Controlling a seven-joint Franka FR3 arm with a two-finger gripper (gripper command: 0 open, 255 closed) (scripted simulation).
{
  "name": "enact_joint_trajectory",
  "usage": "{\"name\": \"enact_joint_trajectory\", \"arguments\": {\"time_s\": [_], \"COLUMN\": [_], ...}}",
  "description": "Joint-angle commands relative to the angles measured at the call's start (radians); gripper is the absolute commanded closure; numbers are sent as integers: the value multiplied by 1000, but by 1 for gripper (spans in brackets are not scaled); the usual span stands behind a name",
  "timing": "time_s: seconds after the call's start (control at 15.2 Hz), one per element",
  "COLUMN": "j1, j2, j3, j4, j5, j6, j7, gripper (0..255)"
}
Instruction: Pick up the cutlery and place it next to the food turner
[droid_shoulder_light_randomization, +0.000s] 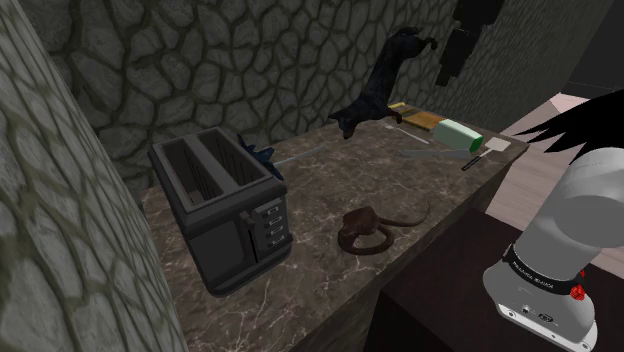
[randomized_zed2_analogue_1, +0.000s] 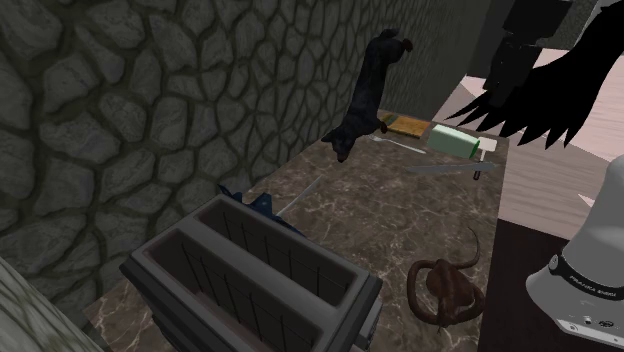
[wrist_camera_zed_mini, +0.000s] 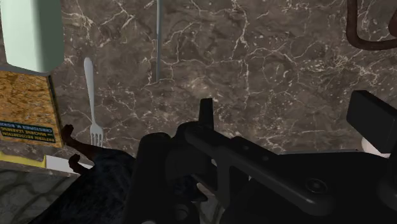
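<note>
A silver fork (wrist_camera_zed_mini: 92, 105) lies on the dark marble counter beside a yellow box (wrist_camera_zed_mini: 25, 108) and a pale green box (wrist_camera_zed_mini: 28, 32). I also see the fork (randomized_zed2_analogue_1: 400, 143) on the open counter side of those boxes. A knife (droid_shoulder_light_randomization: 432, 153) with a dark handle lies close by, its blade (wrist_camera_zed_mini: 158, 44) a little past the fork. A blue-handled utensil (droid_shoulder_light_randomization: 263, 155) with a thin metal shaft lies behind the toaster. My black gripper (droid_shoulder_light_randomization: 346, 124) hangs high over the counter near the wall, beside the fork. Its fingers (wrist_camera_zed_mini: 207, 111) stand apart around nothing.
A dark two-slot toaster (droid_shoulder_light_randomization: 220, 205) stands at the shoulder view's left. A brown curled thing with a tail (droid_shoulder_light_randomization: 368, 230) lies mid-counter. A stone wall (droid_shoulder_light_randomization: 250, 60) runs along the back. The counter edge (droid_shoulder_light_randomization: 440, 240) drops off toward my stand. A black feathery shape (randomized_zed2_analogue_1: 550, 90) hangs at the right.
</note>
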Motion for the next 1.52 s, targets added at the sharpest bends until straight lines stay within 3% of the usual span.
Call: {"name": "enact_joint_trajectory", "arguments": {"time_s": [0.0, 0.73, 1.45], "j1": [0, 106, 188], "j2": [0, 386, 793], "j3": [0, -95, -109], "j4": [0, 99, 342], "j5": [0, -23, 21], "j6": [0, 265, 400], "j7": [0, -372, -721], "gripper": [0, 0, 0]}}
